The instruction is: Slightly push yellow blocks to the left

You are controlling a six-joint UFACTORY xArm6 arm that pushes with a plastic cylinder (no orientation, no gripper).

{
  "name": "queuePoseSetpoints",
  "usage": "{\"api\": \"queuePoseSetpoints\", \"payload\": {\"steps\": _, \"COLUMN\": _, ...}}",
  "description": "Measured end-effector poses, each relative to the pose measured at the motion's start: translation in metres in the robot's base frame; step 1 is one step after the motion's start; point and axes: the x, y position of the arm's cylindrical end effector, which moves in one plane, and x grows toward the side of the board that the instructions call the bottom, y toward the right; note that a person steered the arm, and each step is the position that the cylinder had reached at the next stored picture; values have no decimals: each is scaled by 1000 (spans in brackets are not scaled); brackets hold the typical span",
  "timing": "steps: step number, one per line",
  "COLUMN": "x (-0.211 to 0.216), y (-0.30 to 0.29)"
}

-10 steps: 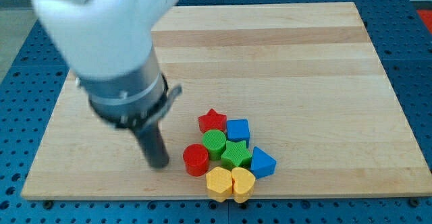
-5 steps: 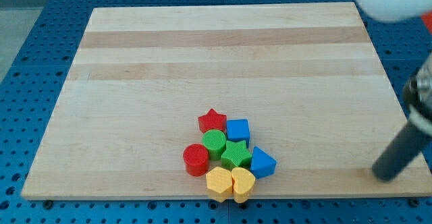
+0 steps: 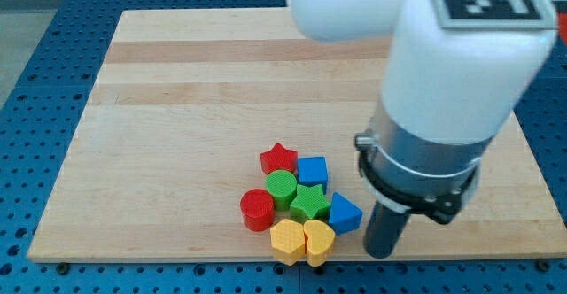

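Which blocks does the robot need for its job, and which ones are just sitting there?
For the job:
- yellow hexagon block
- yellow heart block
- my tip, just to the view's right of the yellow pair, not touching

Just sitting there:
- red star block
- blue cube
- green round block
- green star block
- red round block
- blue wedge-like block

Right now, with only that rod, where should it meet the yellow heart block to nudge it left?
No gripping is possible, so I would press my tip on the right face of the yellow heart-shaped block, coming from the view's right. That side is open, and the yellow hexagonal block touches its left, so both should slide together.
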Motion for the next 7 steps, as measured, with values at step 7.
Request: {"api": "queuePoseSetpoints", "payload": {"steps": 7, "x": 0, "y": -7}}
